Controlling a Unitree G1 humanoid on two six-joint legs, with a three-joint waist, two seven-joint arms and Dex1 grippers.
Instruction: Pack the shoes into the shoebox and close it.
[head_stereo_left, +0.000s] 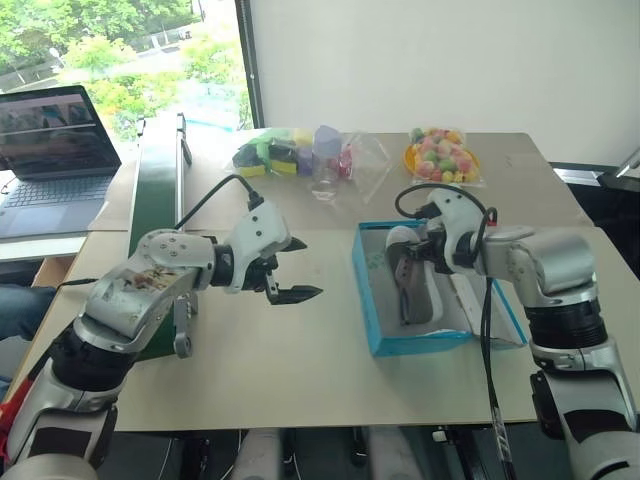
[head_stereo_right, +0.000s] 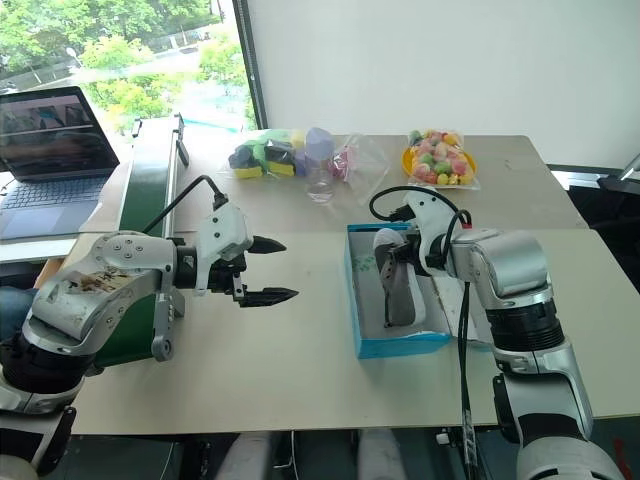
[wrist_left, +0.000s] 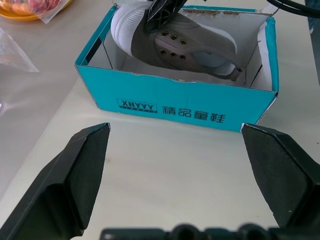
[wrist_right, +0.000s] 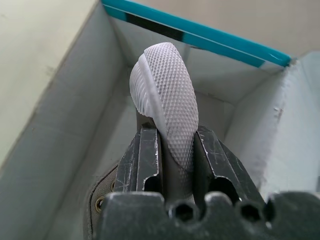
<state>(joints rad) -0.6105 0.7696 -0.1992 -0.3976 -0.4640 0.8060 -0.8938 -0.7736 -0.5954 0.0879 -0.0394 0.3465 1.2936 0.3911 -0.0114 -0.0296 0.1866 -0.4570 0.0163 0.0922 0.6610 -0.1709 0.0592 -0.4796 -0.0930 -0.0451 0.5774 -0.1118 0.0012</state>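
The bright blue shoebox (head_stereo_left: 372, 300) stands open on the table's right half, its lid (head_stereo_left: 503, 318) folded out to the right. A pale grey shoe (wrist_right: 167, 95) with a white textured sole is tilted on its side inside the box. My right gripper (wrist_right: 172, 137) is shut on the shoe's sole edge, reaching down into the box (head_stereo_left: 405, 268). To the left of the box my left gripper (head_stereo_left: 303, 268) hangs above the table, open and holding nothing. It faces the box's long lettered side (wrist_left: 175, 107).
A long dark green conveyor belt lies along the table's left side, with a laptop (head_stereo_left: 50, 150) beyond it. Clear bags of colourful items (head_stereo_left: 290, 155), a clear cup (head_stereo_left: 325, 182) and a plate of coloured balls (head_stereo_left: 442, 157) sit at the back.
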